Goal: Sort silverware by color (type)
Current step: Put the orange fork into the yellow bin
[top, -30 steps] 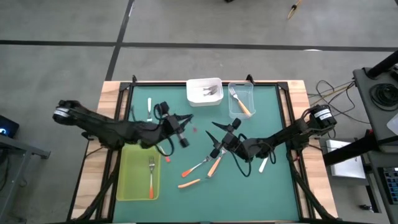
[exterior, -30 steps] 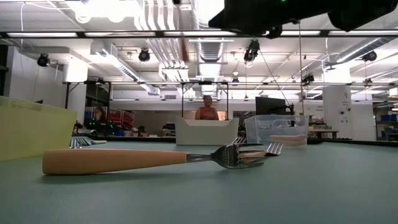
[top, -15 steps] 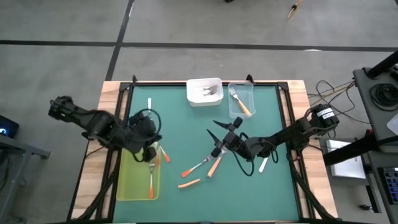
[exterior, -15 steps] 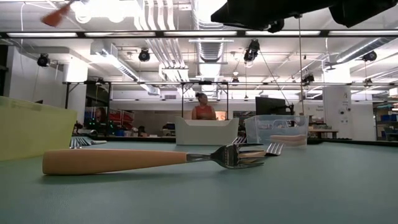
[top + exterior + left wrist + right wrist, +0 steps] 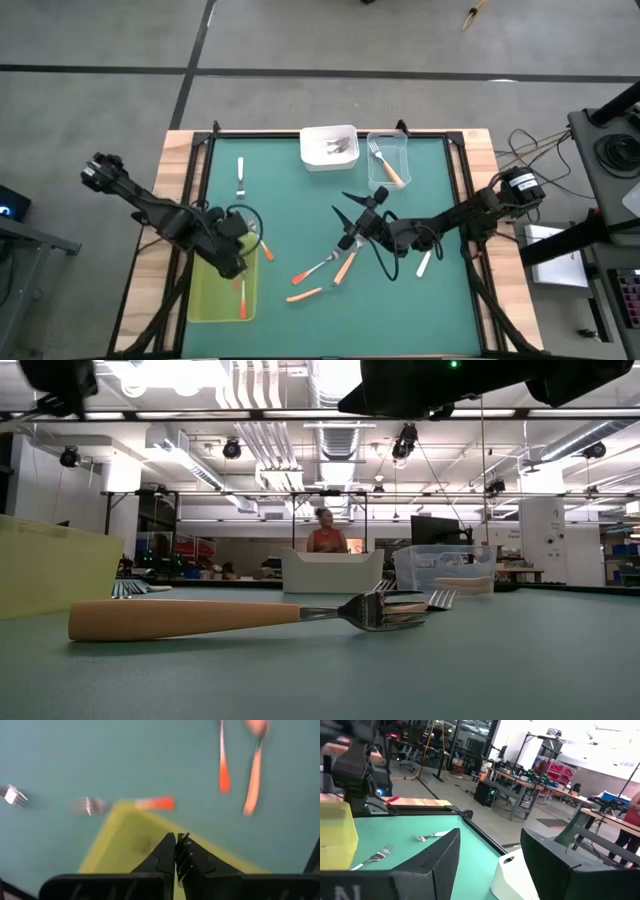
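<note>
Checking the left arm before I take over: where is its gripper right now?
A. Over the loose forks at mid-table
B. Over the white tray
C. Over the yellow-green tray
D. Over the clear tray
C: in the high view the left gripper hangs, shut, over the yellow-green tray, and its wrist view looks down onto that tray's corner.

You have open green mat (image 5: pixel 300 195) between the two arms at mid-table. Toward the front, three loose forks (image 5: pixel 330 270) clutter the centre. The yellow-green tray (image 5: pixel 205 300) blocks the left front corner; the white tray (image 5: pixel 329 146) and clear tray (image 5: pixel 388 160) line the far edge.
</note>
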Robot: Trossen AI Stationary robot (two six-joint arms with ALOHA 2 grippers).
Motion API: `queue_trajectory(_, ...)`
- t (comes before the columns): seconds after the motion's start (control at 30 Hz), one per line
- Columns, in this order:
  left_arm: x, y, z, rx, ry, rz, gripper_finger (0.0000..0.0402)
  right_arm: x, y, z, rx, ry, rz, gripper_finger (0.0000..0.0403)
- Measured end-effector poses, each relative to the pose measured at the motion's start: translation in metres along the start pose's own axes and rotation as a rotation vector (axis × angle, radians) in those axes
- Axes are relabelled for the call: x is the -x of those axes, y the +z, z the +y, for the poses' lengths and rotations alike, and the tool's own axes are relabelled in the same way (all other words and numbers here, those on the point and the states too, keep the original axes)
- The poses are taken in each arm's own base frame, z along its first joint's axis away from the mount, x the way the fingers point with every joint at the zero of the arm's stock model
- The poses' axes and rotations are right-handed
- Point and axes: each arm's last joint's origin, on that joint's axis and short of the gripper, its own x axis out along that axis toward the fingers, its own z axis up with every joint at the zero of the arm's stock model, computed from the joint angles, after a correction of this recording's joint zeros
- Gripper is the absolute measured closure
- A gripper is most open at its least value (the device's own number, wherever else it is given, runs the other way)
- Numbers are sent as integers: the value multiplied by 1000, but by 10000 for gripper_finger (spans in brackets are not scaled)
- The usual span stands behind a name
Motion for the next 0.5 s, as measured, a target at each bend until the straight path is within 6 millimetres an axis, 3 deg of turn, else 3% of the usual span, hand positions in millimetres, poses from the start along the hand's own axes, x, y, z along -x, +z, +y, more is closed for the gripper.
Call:
queue_trajectory(0.2, -24, -19, 8, -64, 38, 69, 401, -1, -2, -1, 2, -3, 11, 202)
queue_trajectory(0.5, -39, -32, 21, -32, 4, 56, 401, -3, -3, -1, 9, -5, 17, 202)
